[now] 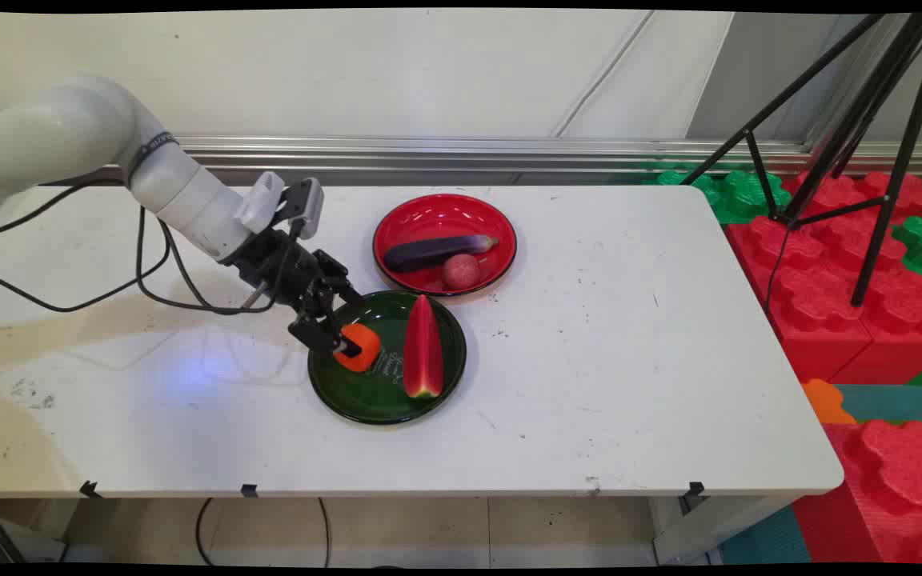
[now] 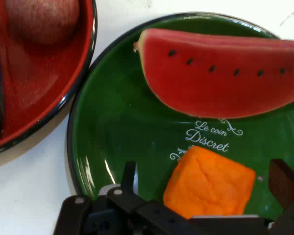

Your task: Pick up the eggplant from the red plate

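My gripper (image 1: 346, 344) reaches low over the left part of a green plate (image 1: 365, 400). An orange block (image 1: 363, 349) lies on that plate between the two fingers. In the hand view the orange block (image 2: 208, 188) sits with a gap to a finger (image 2: 130, 172) on its left and to the other finger on its right, so the gripper (image 2: 206, 177) is open around it. A red watermelon slice (image 1: 422, 348) lies on the same plate, just right of the block. Across the top of the hand view runs the watermelon slice (image 2: 220, 81), above the green plate (image 2: 117, 127).
A red plate (image 1: 429, 214) behind the green one holds a dark eggplant (image 1: 437, 250) and a small reddish ball (image 1: 461, 271). The red plate (image 2: 39, 93) fills the hand view's upper left. Black cables (image 1: 149, 280) trail on the table's left. A tripod (image 1: 853, 120) and foam blocks stand right of the table.
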`<move>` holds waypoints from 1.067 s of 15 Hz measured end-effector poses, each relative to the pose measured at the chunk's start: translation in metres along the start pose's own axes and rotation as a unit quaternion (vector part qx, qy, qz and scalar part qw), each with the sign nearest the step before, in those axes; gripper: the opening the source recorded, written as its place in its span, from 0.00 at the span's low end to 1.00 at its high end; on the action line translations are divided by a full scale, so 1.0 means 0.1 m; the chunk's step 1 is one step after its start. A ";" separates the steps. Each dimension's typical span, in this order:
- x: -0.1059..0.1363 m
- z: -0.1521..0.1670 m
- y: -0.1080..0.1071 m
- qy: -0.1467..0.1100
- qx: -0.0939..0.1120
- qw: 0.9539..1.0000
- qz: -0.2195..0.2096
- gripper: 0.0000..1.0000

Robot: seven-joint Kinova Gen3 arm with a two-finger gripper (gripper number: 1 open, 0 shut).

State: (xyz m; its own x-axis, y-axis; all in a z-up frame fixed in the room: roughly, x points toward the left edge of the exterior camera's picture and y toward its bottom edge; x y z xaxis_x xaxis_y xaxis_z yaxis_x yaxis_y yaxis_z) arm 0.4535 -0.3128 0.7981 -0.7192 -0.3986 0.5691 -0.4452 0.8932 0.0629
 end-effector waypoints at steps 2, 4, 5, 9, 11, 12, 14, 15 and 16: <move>0.00 -0.08 0.01 0.003 0.002 1.000 0.002 1.00; 0.00 -0.20 0.02 0.008 0.005 1.000 0.004 1.00; 0.00 -0.27 0.03 0.012 0.008 1.000 0.005 1.00; 0.02 -0.55 0.02 0.025 0.022 0.999 0.007 1.00; 0.04 -0.68 -0.02 0.031 0.032 0.999 0.006 1.00; 0.04 -0.73 -0.06 0.034 0.038 0.999 0.005 1.00; 0.07 -0.79 -0.15 0.039 0.049 0.998 0.003 1.00; 0.08 -0.80 -0.20 0.041 0.054 0.998 0.002 1.00; 0.10 -0.80 -0.26 0.042 0.058 0.997 0.002 1.00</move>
State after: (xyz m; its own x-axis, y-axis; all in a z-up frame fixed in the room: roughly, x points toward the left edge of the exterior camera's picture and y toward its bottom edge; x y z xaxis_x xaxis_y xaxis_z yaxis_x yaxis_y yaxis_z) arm 0.5005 -0.3230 0.8680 -0.6764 -0.3718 0.6358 -0.5047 0.8627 -0.0324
